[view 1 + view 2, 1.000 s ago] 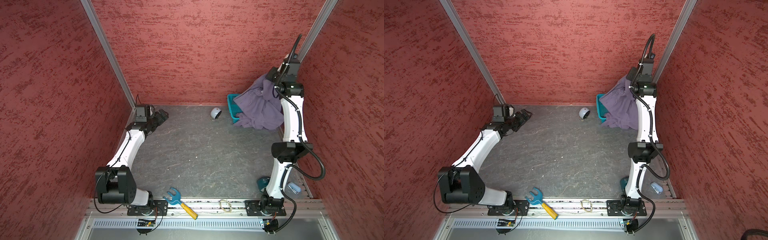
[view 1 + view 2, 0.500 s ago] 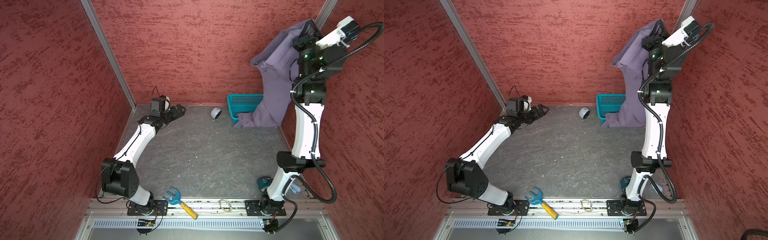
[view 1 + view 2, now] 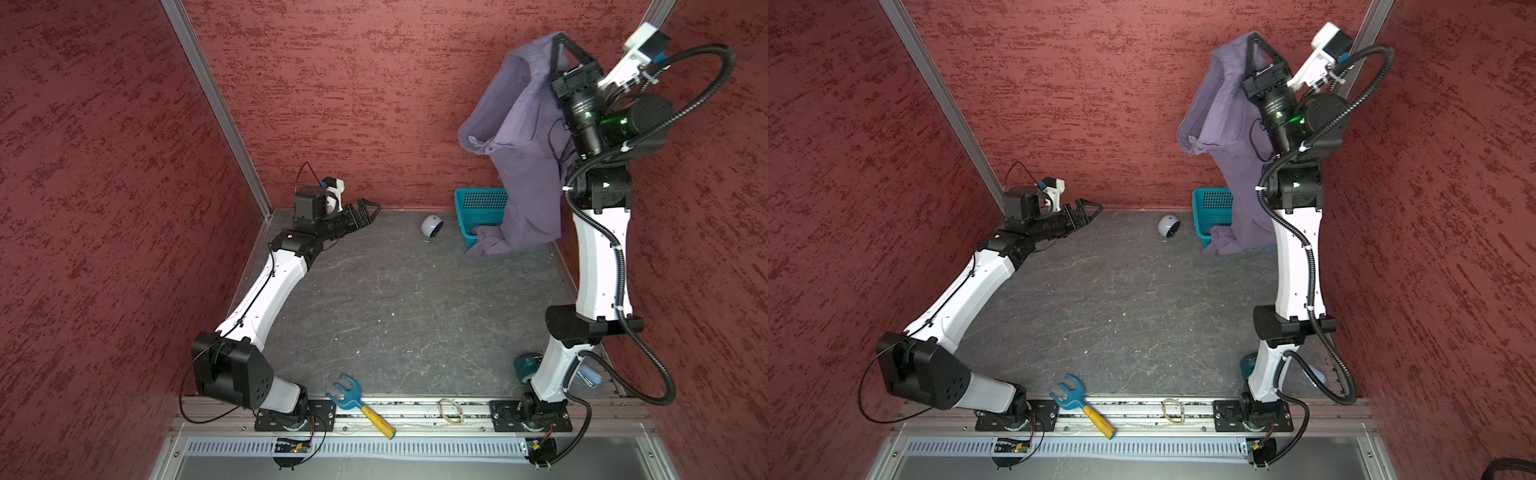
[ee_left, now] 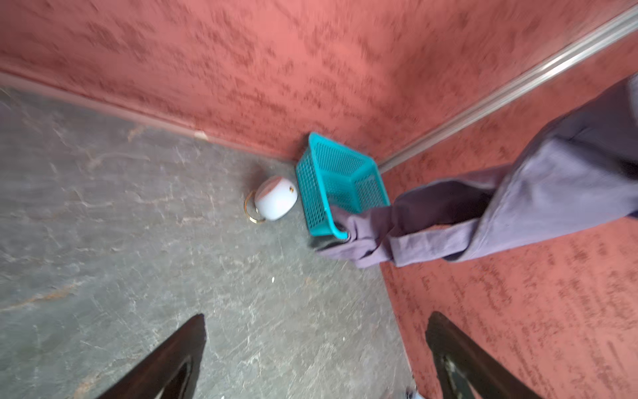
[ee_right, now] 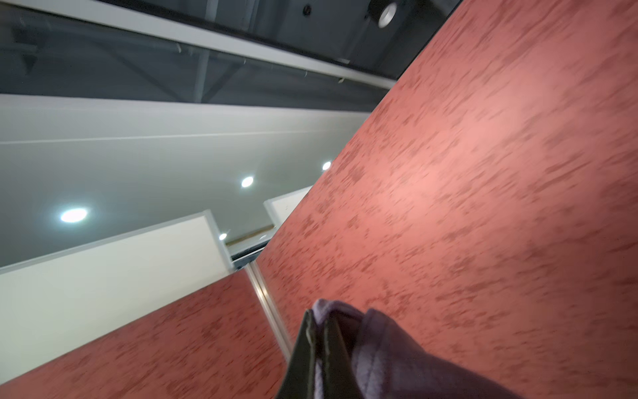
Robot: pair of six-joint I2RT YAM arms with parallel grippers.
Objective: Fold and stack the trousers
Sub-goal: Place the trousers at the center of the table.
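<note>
The right end effector (image 3: 559, 41), raised high, pinches the trousers (image 3: 519, 145); the left end effector (image 3: 370, 210) gapes empty over the worktop (image 3: 395, 299).

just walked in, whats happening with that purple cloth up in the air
The right tool is shut on the purple trousers and holds them high in the air. They hang down, with the lower end lying over the rim of the teal basket and on the table. The left tool is open and empty, well above the table's far left side, pointing toward the basket. Nothing is folded yet.
</note>
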